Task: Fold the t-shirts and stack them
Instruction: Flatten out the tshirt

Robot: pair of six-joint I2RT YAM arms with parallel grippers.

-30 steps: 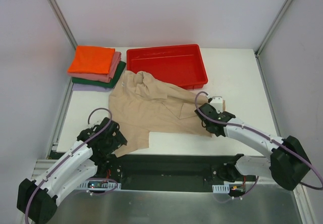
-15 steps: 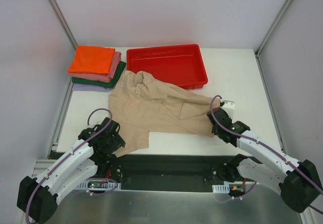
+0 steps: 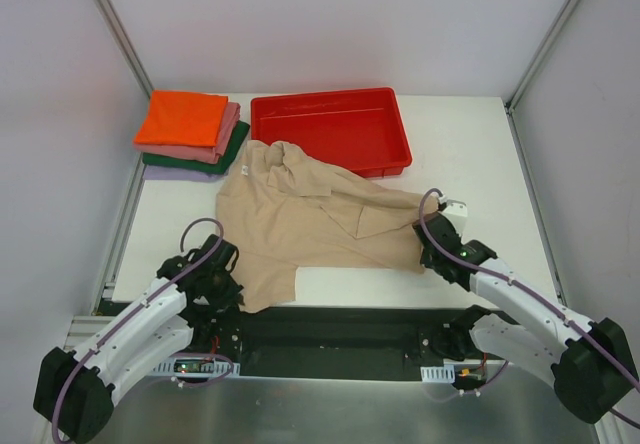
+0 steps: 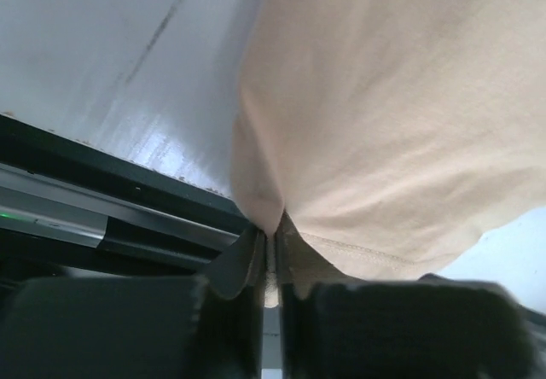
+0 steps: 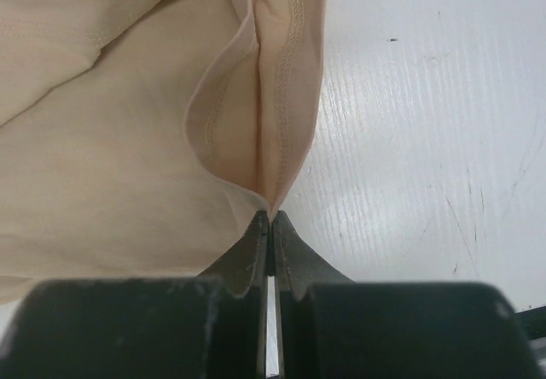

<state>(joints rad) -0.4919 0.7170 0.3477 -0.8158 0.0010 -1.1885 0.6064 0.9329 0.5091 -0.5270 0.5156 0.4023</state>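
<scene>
A large beige t-shirt [image 3: 310, 224] lies crumpled on the white table, its far part resting against the red tray. My left gripper [image 3: 228, 282] is at the shirt's near left corner; in the left wrist view its jaws [image 4: 270, 234] are shut on a pinch of beige cloth [image 4: 384, 97]. My right gripper [image 3: 425, 244] is at the shirt's right edge, and the right wrist view shows it [image 5: 270, 217] shut on the stitched hem [image 5: 281, 97]. At the back left sits a stack of folded t-shirts: orange [image 3: 180, 117] on top, then pink [image 3: 222, 144], dark green [image 3: 234, 146] and lavender [image 3: 170, 173].
The red plastic tray [image 3: 330, 134] stands at the back centre, touching the beige shirt. A dark rail [image 3: 340, 329] runs along the table's near edge between the arm bases. Bare white table [image 3: 480, 164] lies to the right of the shirt.
My left gripper has closed on the shirt's near left corner. My right gripper has shut on the right hem and moved slightly right.
</scene>
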